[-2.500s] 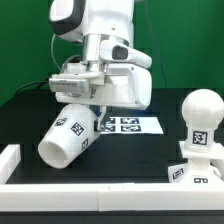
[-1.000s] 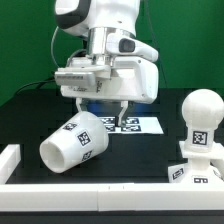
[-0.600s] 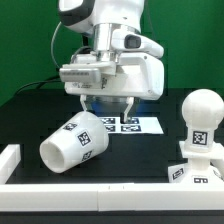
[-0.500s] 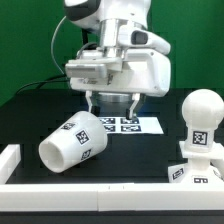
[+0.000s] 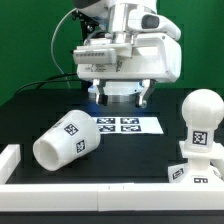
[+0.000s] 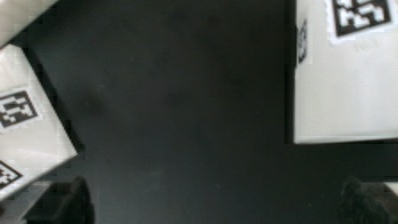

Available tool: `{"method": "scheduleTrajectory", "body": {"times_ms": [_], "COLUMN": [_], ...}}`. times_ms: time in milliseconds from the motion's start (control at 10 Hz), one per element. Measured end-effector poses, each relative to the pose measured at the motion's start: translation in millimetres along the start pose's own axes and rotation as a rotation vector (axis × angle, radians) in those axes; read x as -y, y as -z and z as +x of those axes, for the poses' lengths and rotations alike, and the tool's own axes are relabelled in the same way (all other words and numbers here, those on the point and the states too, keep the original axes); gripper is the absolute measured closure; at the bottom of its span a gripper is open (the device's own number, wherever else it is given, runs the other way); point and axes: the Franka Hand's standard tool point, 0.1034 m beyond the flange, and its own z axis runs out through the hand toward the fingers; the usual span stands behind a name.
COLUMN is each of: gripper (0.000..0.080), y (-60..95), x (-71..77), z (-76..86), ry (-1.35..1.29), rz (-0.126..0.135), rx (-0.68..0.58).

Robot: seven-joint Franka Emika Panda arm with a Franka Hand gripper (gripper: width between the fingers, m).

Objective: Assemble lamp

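Observation:
The lamp shade, a white tapered cup with square tags, lies on its side on the black table at the exterior view's left. The round-headed bulb stands upright on the flared square base at the exterior view's right. My gripper hangs open and empty above the marker board, apart from all parts. In the wrist view my gripper shows two dark fingertips spread wide over bare table, with a tagged white piece, likely the shade, at one side.
A low white wall borders the table at the exterior view's left and front. The marker board does not show in the wrist view. A green backdrop stands behind the arm.
The gripper opened and let go of the shade, then rose and moved toward the exterior view's right. The shade settled on its side, a little further left.

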Motion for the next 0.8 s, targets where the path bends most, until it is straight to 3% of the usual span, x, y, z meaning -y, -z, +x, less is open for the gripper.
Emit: {"method": "scheduleTrajectory", "body": {"times_ms": [300, 400, 600, 700, 800], "gripper": [0.0101, 0.0101, 0.0101, 0.0101, 0.0101], "y": [-2.0, -4.3, -6.5, -0.3, 5.3], "x": [1.9, 4.4, 11.2, 6.9, 13.7], "z": [2.6, 4.7, 5.7, 0.7, -4.8], "ry": [0.005, 0.014, 0.013, -0.045, -0.112], "rz": [0.022, 0.059, 0.251, 0.28, 0.396], "rx": [-0.003, -0.003, 0.01, 0.023, 0.056]}}
